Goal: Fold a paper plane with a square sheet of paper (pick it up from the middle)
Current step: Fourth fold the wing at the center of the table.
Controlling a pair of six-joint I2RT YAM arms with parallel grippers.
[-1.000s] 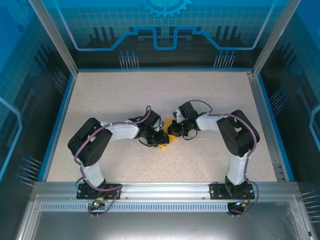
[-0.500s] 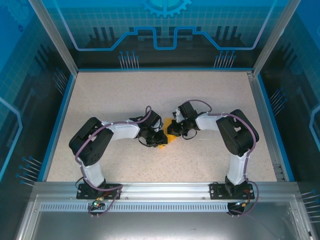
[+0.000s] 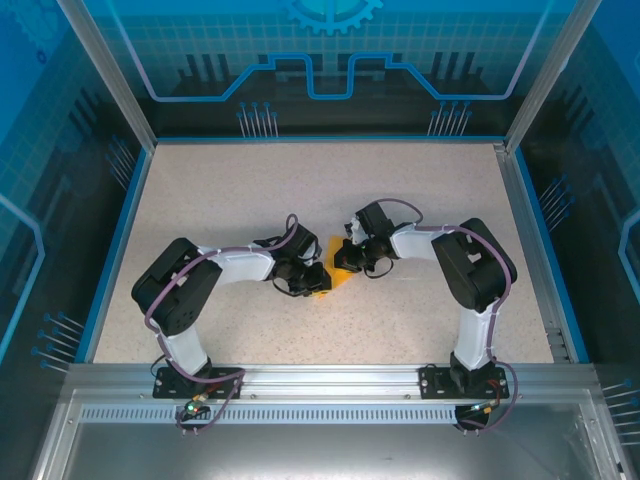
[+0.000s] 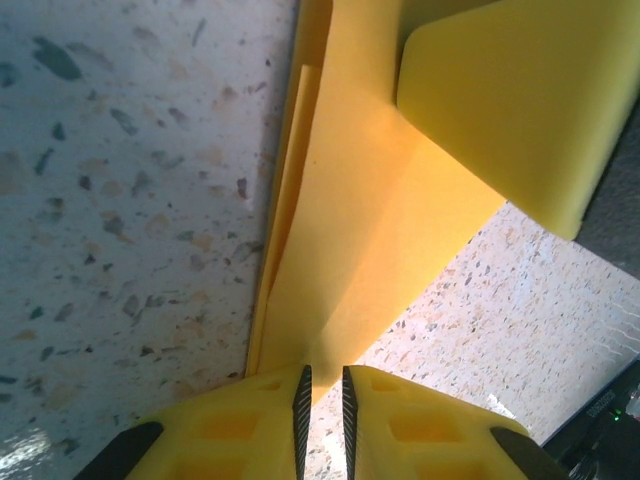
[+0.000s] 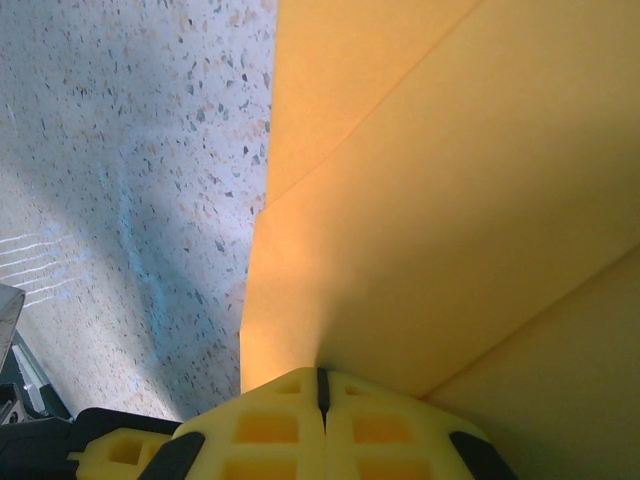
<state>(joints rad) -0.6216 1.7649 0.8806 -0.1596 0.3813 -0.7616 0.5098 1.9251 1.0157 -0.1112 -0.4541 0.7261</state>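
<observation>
- Orange-yellow sheet of paper, partly folded, was seen at the middle of the speckled table, between the two grippers
- The right gripper was closed tight, its fingertips pressing down on top of the sheet
- The left gripper was set to a narrow slit, a corner of the paper running into it; whether it was clamped could not be told

Open table around the folded paper
</observation>
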